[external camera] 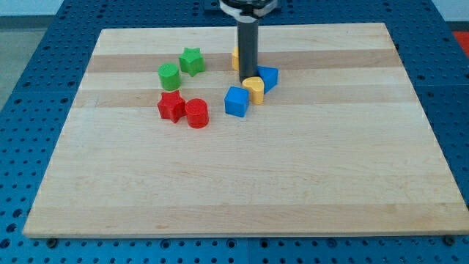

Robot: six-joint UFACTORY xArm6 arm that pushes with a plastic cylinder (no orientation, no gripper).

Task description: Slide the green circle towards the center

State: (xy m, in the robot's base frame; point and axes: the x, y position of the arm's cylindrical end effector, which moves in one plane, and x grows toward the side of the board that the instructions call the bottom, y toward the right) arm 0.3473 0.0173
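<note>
My tip (247, 78) rests among the yellow and blue blocks, well to the view's right of the green circle (169, 76).

I have no claw to open or close, only a bare rod holding nothing. The green circle stands upright at the board's (352, 183) upper left, round, so no long axis or heading shows. A green star (192, 61) sits just beside it, up and right; a red star (171, 106) and red cylinder (196, 113) lie below. A yellow block (253, 89), blue cube (237, 101) and another blue block (267, 77) cluster at my tip, with a yellow piece (235, 57) partly hidden behind the rod.
</note>
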